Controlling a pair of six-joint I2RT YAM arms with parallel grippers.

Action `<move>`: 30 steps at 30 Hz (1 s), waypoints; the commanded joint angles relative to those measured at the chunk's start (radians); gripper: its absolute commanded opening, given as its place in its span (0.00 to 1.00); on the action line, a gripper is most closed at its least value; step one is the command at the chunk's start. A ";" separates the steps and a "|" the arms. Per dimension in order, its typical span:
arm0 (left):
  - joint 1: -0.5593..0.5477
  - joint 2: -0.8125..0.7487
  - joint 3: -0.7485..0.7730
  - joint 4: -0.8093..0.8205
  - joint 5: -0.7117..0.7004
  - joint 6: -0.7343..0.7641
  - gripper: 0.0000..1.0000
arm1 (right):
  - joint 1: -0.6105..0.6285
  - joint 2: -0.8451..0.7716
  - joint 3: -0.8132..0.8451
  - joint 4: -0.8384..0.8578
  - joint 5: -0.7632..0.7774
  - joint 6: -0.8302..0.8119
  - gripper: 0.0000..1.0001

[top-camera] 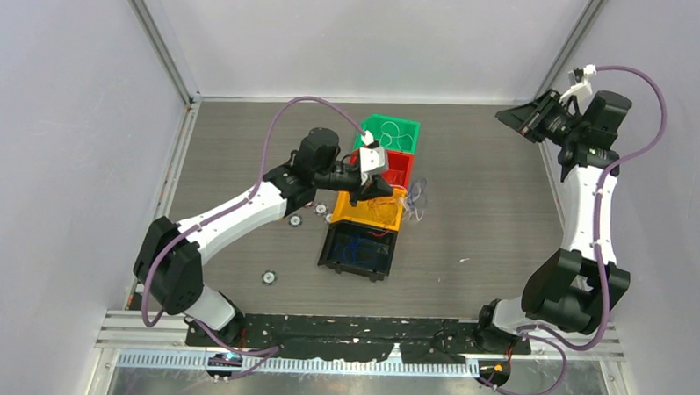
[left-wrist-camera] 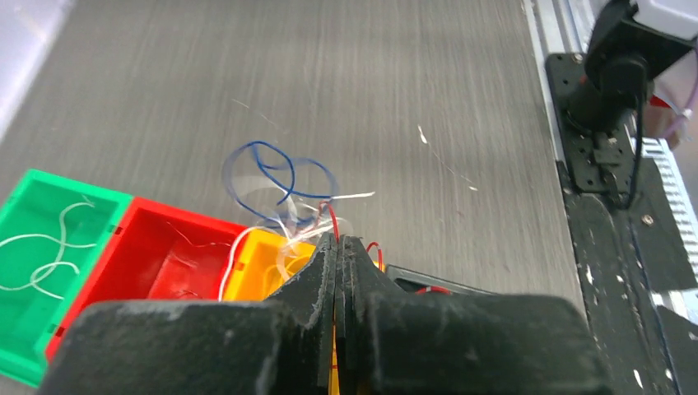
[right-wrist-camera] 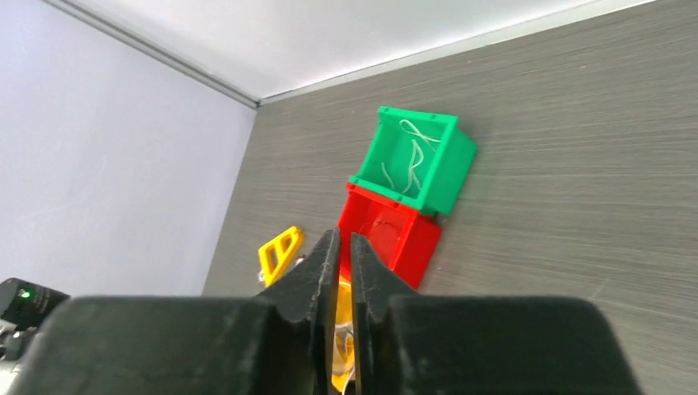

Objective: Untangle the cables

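A loose tangle of cables (left-wrist-camera: 280, 185), blue, white and red, hangs in the air beside the yellow bin (left-wrist-camera: 257, 265); it also shows in the top view (top-camera: 417, 200). My left gripper (left-wrist-camera: 338, 239) hangs over the yellow bin (top-camera: 368, 214), shut on a red cable (left-wrist-camera: 332, 216) that leads from its tips into the tangle. White cables (left-wrist-camera: 49, 247) lie in the green bin (right-wrist-camera: 451, 156). A thin red strand lies in the red bin (left-wrist-camera: 177, 251). Blue cables (top-camera: 358, 249) lie in the black bin. My right gripper (right-wrist-camera: 344, 239) is raised at the far right (top-camera: 512, 118), shut and empty.
Four bins stand in a row at mid table: green (top-camera: 388, 133), red (top-camera: 400, 168), yellow, black (top-camera: 355, 266). Small round discs lie on the table left of the bins (top-camera: 295, 220) (top-camera: 269, 277). Walls close in the left, back and right sides.
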 commanded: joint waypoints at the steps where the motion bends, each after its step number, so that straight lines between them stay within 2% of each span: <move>1: 0.008 -0.029 0.034 -0.131 0.083 0.091 0.00 | -0.025 0.015 0.013 0.090 0.028 -0.002 0.10; 3: 0.009 -0.022 0.048 -0.128 0.097 0.101 0.00 | -0.029 0.015 0.004 0.059 0.033 -0.046 0.07; 5: 0.009 -0.005 0.079 -0.128 0.102 0.091 0.00 | -0.017 0.027 0.021 -0.044 -0.006 -0.167 0.25; 6: 0.009 0.007 0.095 -0.125 0.103 0.081 0.00 | -0.009 0.042 0.035 -0.108 -0.034 -0.300 0.42; 7: 0.009 0.017 0.114 -0.121 0.100 0.070 0.00 | 0.014 0.049 0.064 -0.259 -0.042 -0.380 0.50; 8: 0.008 0.028 0.131 -0.115 0.095 0.056 0.00 | 0.028 0.058 0.074 -0.333 -0.041 -0.551 0.65; 9: 0.009 0.036 0.145 -0.104 0.090 0.044 0.00 | 0.060 0.058 0.068 -0.465 -0.033 -0.633 0.71; 10: 0.009 0.045 0.159 -0.093 0.087 0.027 0.00 | 0.074 0.053 0.059 -0.521 -0.011 -0.797 0.78; 12: 0.008 0.059 0.187 -0.071 0.078 -0.015 0.00 | 0.118 0.035 -0.004 -0.639 0.022 -0.969 0.84; 15: 0.010 0.083 0.228 -0.057 0.071 -0.060 0.00 | 0.198 0.005 -0.126 -0.697 0.069 -1.116 0.89; 18: 0.011 0.098 0.248 -0.044 0.070 -0.089 0.00 | 0.278 0.004 -0.209 -0.647 0.085 -1.133 0.90; 25: 0.012 0.127 0.283 -0.044 0.070 -0.104 0.00 | 0.416 0.166 -0.232 -0.424 0.118 -0.957 0.90; 30: 0.016 0.129 0.292 -0.044 0.066 -0.108 0.00 | 0.455 0.271 -0.207 -0.313 0.129 -0.800 0.89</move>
